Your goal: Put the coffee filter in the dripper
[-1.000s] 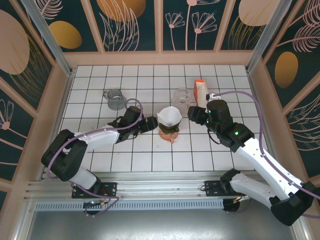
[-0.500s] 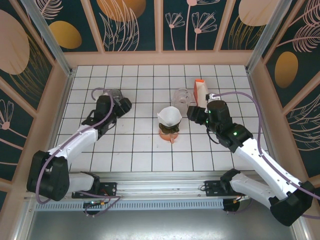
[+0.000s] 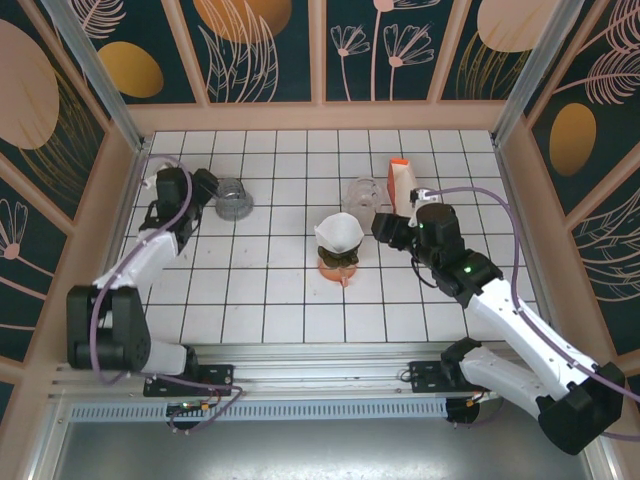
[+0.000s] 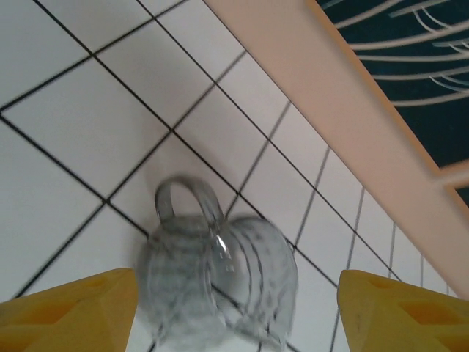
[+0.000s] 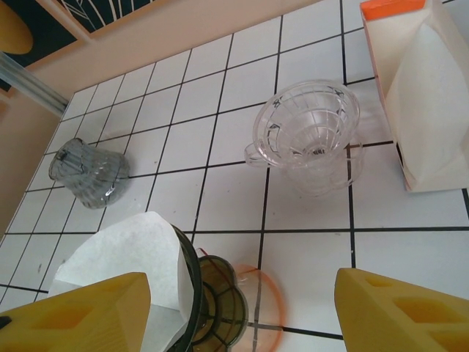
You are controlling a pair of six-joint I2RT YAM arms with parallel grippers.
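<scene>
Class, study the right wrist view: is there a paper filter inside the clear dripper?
No, the clear dripper is empty: its ribbed wall and bottom hole show with no paper inside.

just ahead of your left gripper (image 4: 234, 315) sits a grey glass mug (image 4: 220, 286), handle pointing away; ahead, right of your right gripper (image 5: 238, 312), stands an orange-topped box (image 5: 393, 7).

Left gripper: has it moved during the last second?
Yes. The left gripper swung left, away from the filter-topped dripper, and now faces the grey mug.
</scene>
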